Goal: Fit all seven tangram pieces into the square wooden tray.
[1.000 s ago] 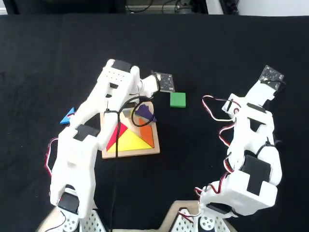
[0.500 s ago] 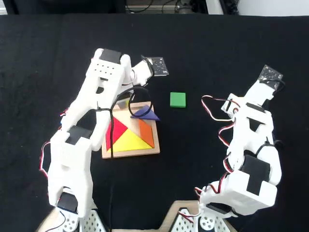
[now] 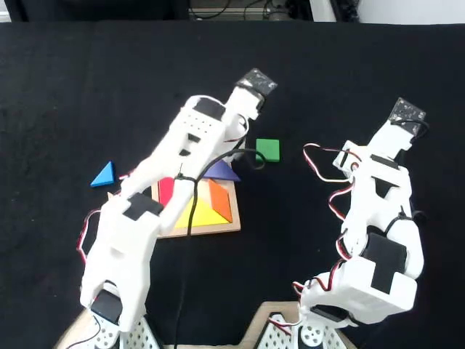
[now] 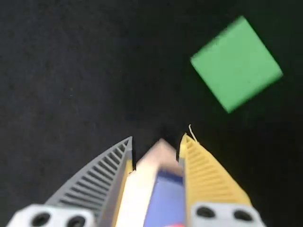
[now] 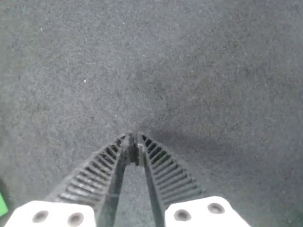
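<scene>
One black cloth (image 3: 349,73), left claw (image 4: 156,142) spread above it near the green square (image 4: 236,64), right claw (image 5: 134,139) pressed together.

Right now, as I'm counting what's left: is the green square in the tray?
No, the green square lies on the black cloth outside the tray, apart from its rim.

The high camera hangs apart from the arms, looking steeply down over the whole black table (image 3: 65,80). The left wrist camera peers out past the left gripper (image 4: 157,138), close above the cloth, sharing the green square (image 4: 236,64) with the high view. The right wrist camera hugs the cloth too.
</scene>
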